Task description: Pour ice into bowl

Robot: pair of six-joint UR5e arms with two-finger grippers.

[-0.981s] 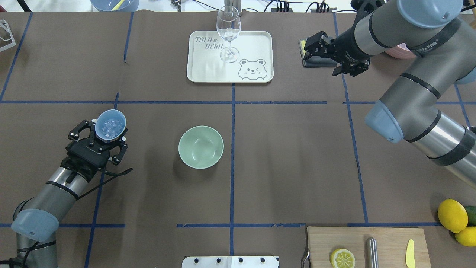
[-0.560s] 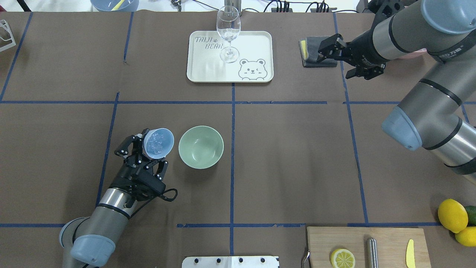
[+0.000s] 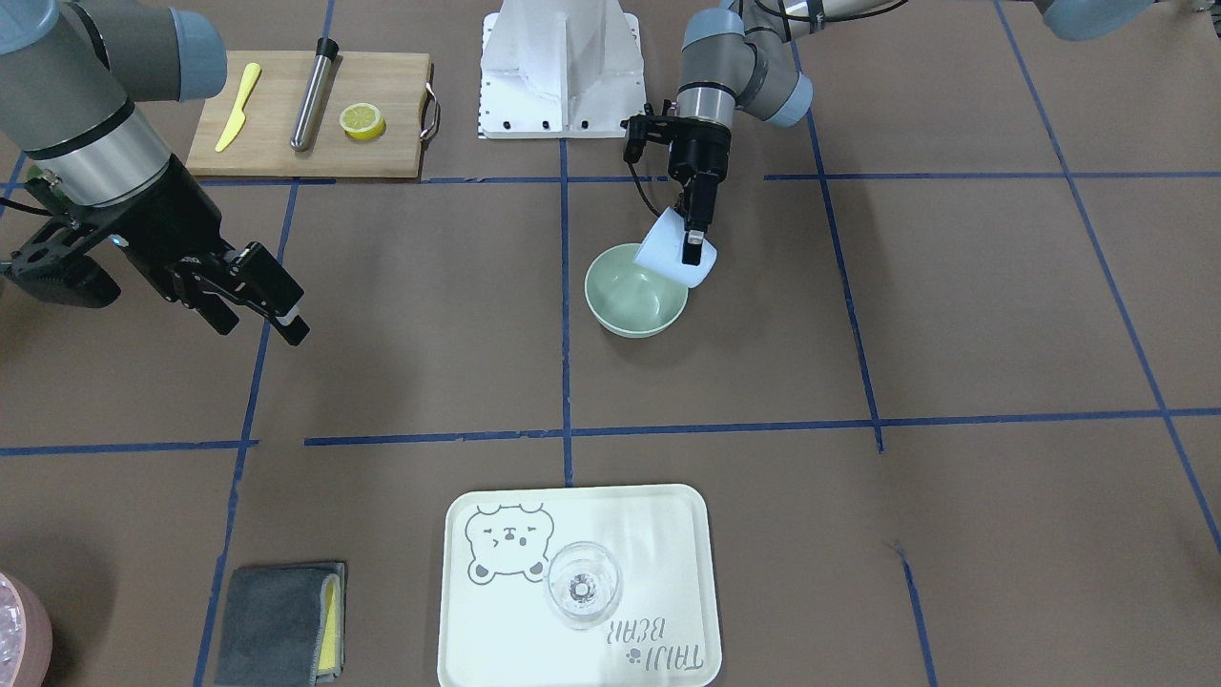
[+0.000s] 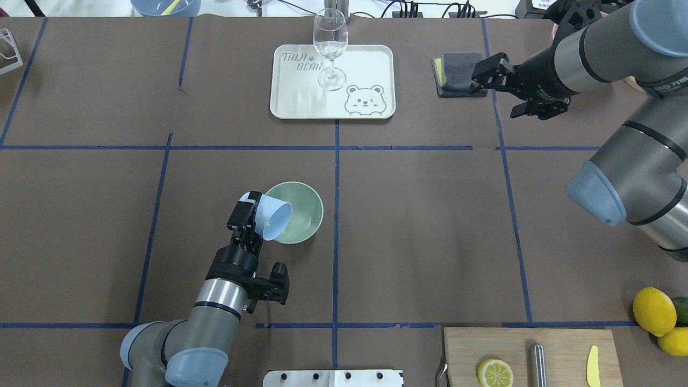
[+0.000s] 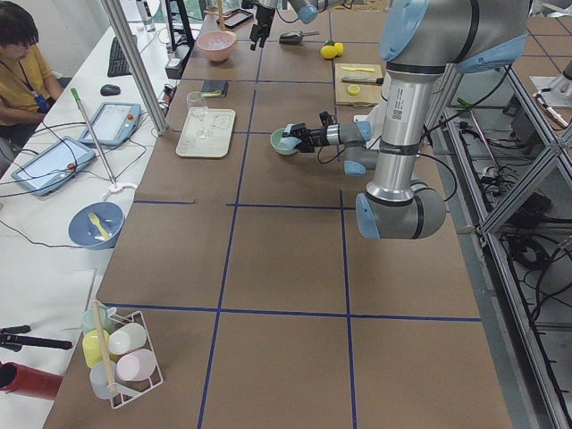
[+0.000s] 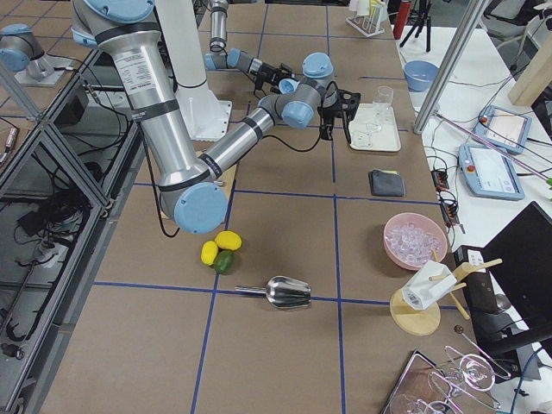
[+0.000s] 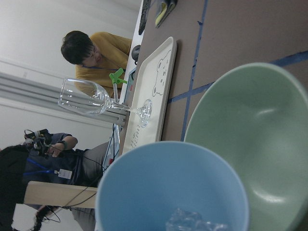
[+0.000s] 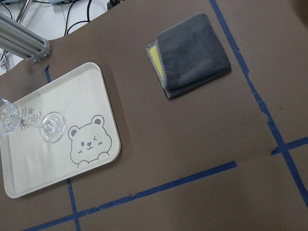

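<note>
The pale sage-green bowl (image 4: pixel 303 215) stands at the table's middle; it also shows in the front view (image 3: pixel 630 301) and the left wrist view (image 7: pixel 262 139). Its visible inside is bare. My left gripper (image 4: pixel 251 216) is shut on a light blue cup (image 4: pixel 273 219), tilted on its side with its mouth over the bowl's near-left rim (image 3: pixel 668 250). A few clear ice cubes (image 7: pixel 192 222) lie inside the cup (image 7: pixel 168 183). My right gripper (image 4: pixel 499 90) is open and empty, hanging above the table at the far right, beside a grey cloth.
A cream tray (image 4: pixel 279 107) with a wine glass (image 4: pixel 330 48) sits beyond the bowl. A grey cloth (image 4: pixel 457 72) lies far right. A cutting board (image 4: pixel 564 344) with a lemon slice (image 4: pixel 495 372), and lemons (image 4: pixel 653 310), are near right. A pink container of ice (image 6: pixel 416 240) stands further off.
My left arm carried the cup rightward to the bowl and tipped it from upright onto its side over the rim. My right arm drew back to the right.
</note>
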